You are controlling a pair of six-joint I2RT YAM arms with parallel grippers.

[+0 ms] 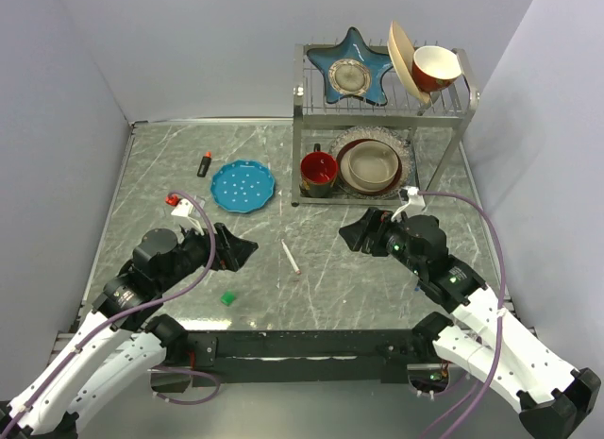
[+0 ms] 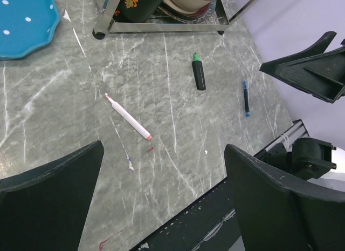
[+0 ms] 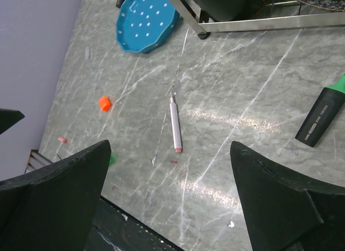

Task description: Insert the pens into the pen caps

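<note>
Top external view is showing left pincer (image 1: 238,248) and right pincer (image 1: 357,233) wide open, empty; white pen (image 1: 291,257) is seeming light, slippery; gripping mid-barrel.

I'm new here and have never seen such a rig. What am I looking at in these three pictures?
It is a two-armed robot bolted at the near edge of a table. One picture looks down from above; the other two come from a camera on each wrist, whose black fingers fill the bottom corners. The left gripper and right gripper are both open and hold nothing. On the table lie a white pen, a blue pen, a green-tipped marker, an orange-tipped marker, a green cap, an orange cap, a blue plate and a dish rack.
</note>
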